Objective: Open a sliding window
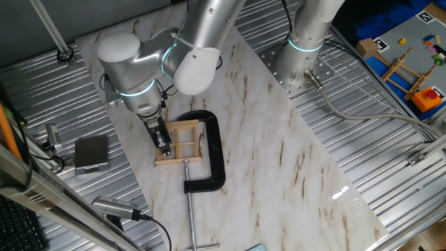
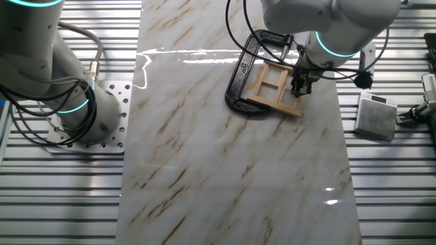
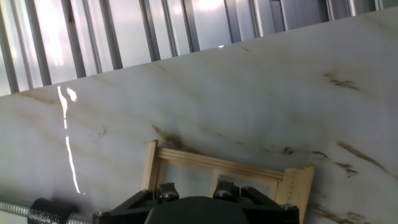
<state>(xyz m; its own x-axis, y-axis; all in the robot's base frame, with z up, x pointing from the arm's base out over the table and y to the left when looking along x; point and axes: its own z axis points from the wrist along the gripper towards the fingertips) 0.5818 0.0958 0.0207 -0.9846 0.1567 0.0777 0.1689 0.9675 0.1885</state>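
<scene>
The sliding window (image 1: 182,142), a small light-wood frame with crossbars, is seen lying flat on the marble table (image 1: 279,160) near the edge that borders the ribbed metal surface, and it is clamped on one side by a black C-clamp (image 1: 212,159). The gripper (image 1: 164,143) is lowered onto the frame's edge farthest from the clamp. The jaws are partly open, and the fingertips are seen apart in the hand view.
</scene>
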